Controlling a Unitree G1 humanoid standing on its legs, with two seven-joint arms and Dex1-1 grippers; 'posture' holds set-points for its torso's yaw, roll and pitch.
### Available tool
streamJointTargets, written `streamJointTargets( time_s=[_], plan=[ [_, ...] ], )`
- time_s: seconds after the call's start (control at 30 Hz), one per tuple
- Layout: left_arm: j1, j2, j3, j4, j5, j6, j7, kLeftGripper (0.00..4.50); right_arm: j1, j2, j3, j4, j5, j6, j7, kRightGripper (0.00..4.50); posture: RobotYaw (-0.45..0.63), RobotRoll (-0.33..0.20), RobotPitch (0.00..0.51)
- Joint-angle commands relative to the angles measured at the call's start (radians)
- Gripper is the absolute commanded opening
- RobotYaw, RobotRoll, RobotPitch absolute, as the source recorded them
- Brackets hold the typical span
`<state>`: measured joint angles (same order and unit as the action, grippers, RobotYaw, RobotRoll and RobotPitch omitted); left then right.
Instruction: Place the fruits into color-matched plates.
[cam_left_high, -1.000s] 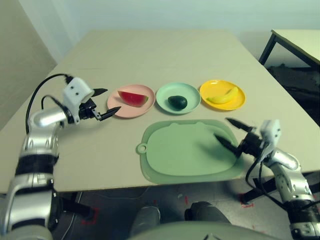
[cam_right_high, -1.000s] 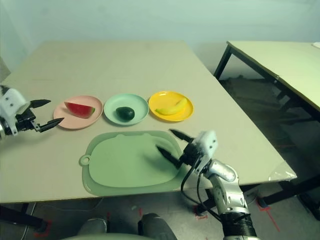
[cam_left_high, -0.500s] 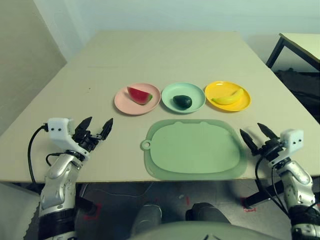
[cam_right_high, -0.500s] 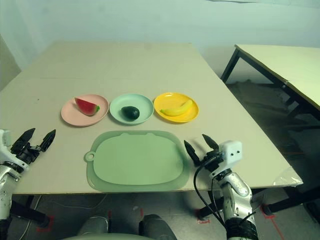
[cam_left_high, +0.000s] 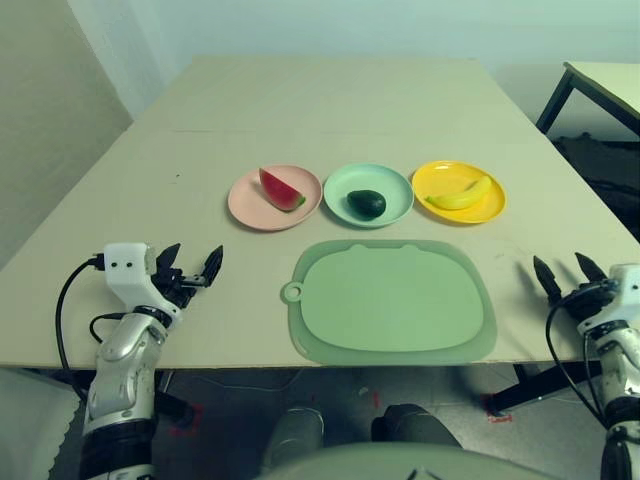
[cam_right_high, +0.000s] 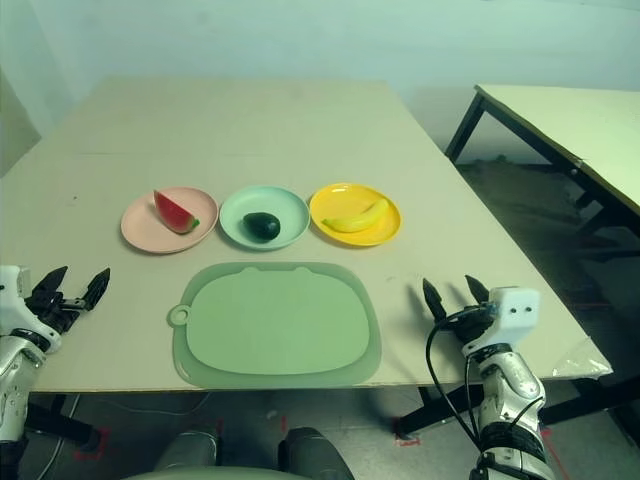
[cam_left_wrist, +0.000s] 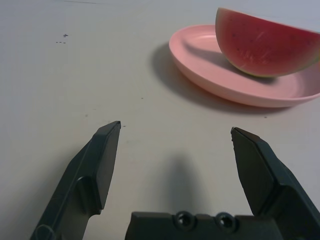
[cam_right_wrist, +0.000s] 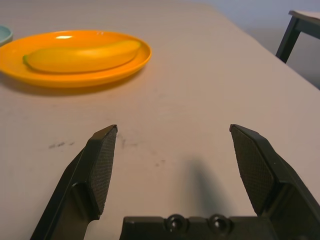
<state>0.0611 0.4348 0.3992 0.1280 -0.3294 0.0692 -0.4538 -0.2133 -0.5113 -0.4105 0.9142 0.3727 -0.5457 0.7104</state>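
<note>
Red, green-rinded watermelon (cam_left_high: 281, 189) on pink plate (cam_left_high: 248, 206) — dark green avocado (cam_left_high: 366, 204) on mint plate (cam_left_high: 394, 186) — yellow banana (cam_left_high: 459, 194) on yellow plate (cam_left_high: 440, 175).

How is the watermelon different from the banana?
The watermelon is a red wedge with a green rind; the banana is a long, curved, all-yellow shape. The watermelon stands up on its rind, while the banana lies flat. The watermelon sits on the pink plate at the left end of the row, the banana on the yellow plate at the right end. Both rest on a plate matching their colour, with no gripper touching them.
</note>
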Motion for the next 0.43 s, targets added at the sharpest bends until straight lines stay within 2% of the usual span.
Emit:
streamJointTargets(
  time_s=[0.03, 0.27, 0.43],
  plan=[
    [0.028, 0.020, 0.022, 0.006, 0.006, -0.012, -0.001, 4.49, -0.030, -0.002, 0.008, 0.038, -0.016, -0.010, 0.012, 4.50, 0.07, 0.000, 0.041],
    [0.056, 0.051, 0.045, -0.014, -0.001, -0.014, -0.005, 4.49, -0.068, 0.001, 0.013, 0.111, -0.040, -0.026, 0.025, 4.50, 0.09, 0.000, 0.032],
    [0.051, 0.043, 0.035, -0.018, 0.005, -0.017, 0.007, 4.49, -0.091, 0.011, 0.009, 0.130, -0.041, -0.034, 0.028, 4.50, 0.09, 0.000, 0.022]
  ],
)
